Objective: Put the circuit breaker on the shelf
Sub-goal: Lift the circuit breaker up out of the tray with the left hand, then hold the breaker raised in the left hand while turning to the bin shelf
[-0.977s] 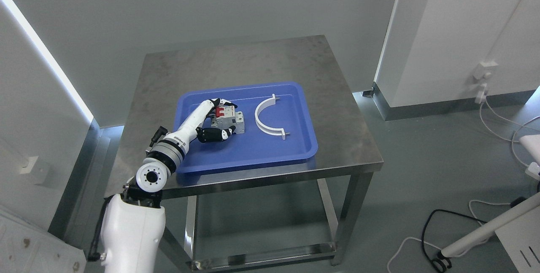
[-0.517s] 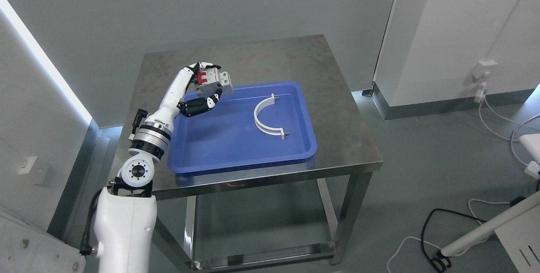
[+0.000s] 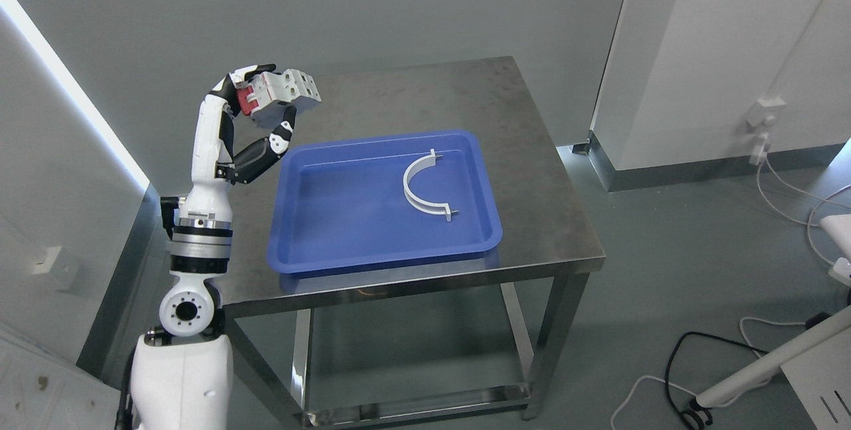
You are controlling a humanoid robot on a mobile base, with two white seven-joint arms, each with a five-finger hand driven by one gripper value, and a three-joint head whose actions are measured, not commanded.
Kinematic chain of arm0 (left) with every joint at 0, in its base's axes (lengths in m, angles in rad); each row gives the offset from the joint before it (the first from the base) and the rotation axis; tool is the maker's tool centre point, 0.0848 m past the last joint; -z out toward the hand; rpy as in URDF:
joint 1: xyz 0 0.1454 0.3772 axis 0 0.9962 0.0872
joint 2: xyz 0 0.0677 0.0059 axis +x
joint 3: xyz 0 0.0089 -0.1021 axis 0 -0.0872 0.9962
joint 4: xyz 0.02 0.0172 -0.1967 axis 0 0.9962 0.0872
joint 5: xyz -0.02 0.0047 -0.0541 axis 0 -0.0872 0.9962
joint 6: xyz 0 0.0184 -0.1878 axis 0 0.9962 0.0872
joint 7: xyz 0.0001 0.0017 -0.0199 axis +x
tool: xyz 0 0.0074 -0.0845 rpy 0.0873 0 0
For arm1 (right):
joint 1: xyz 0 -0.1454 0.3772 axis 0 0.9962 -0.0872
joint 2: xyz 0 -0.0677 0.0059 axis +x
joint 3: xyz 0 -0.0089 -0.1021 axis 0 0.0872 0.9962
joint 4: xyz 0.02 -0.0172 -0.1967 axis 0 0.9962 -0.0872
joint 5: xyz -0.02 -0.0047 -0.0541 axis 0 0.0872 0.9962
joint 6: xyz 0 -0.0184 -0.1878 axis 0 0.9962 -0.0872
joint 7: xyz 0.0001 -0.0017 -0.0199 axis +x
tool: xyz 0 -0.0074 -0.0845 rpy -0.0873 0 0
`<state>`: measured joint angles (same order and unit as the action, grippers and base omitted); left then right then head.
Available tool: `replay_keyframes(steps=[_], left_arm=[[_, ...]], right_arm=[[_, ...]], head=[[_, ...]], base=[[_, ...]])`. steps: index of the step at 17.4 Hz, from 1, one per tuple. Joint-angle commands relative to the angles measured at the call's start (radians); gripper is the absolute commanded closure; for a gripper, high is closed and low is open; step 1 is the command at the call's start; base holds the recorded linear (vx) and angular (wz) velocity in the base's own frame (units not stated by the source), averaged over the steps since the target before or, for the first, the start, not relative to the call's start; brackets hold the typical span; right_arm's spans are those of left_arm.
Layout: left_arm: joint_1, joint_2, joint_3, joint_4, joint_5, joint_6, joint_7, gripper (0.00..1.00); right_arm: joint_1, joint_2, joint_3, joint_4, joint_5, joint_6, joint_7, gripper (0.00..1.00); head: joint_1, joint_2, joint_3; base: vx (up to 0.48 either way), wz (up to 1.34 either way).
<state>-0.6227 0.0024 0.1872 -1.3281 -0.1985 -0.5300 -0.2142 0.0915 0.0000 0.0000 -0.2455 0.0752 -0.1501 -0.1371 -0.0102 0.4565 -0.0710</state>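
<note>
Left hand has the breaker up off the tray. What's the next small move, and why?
Probably keep carrying it up and to the left, away from the table, toward wherever the shelf is; no shelf shows in this view. The left hand has its fingers closed on the circuit breaker, held well above the blue tray, where only the white curved bracket remains.
</note>
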Motion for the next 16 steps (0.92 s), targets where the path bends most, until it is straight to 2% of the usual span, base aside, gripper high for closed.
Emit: replay_keyframes(steps=[1,6,16], left_arm=[[0.158,0.015,0.032,-0.198,0.077,-0.087,-0.138,0.83],[0.193,0.015,0.031,-0.252,0.077,-0.093,-0.152,0.83],[0.247,0.015,0.024,-0.289,0.077,-0.091,-0.152,0.83]], right_arm=[[0.001,-0.018,0.020,0.000,0.000,0.228,0.001,0.00],[0.001,-0.018,0.020,0.000,0.000,0.228,0.001,0.00],[0.001,-0.018,0.020,0.000,0.000,0.228,0.001,0.00]], head=[[0.0000,0.000,0.000],[0.0000,0.000,0.000],[0.0000,0.000,0.000]], base=[[-0.007,-0.02],[-0.093,-0.02],[-0.264,-0.02]])
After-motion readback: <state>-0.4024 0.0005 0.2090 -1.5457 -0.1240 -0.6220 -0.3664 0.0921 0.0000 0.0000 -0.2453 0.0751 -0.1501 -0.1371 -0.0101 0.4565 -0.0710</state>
